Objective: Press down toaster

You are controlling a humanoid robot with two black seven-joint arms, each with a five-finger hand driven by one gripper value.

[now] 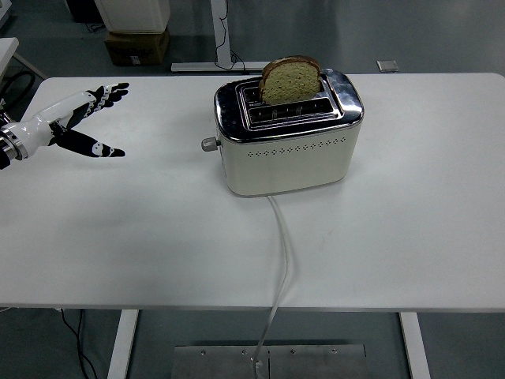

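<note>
A cream and chrome toaster (288, 138) stands on the white table (410, 221), a little behind its middle. A slice of brown bread (291, 79) sticks up out of the rear slot. The toaster's grey lever knob (208, 144) juts from its left end. My left hand (83, 118) hovers over the far left of the table, well away from the lever, with its fingers spread and nothing in it. The right arm does not show.
A white power cord (282, 260) runs from the toaster's front over the table's near edge. Beyond the table stand a cardboard box (136, 46) and a desk frame on the floor.
</note>
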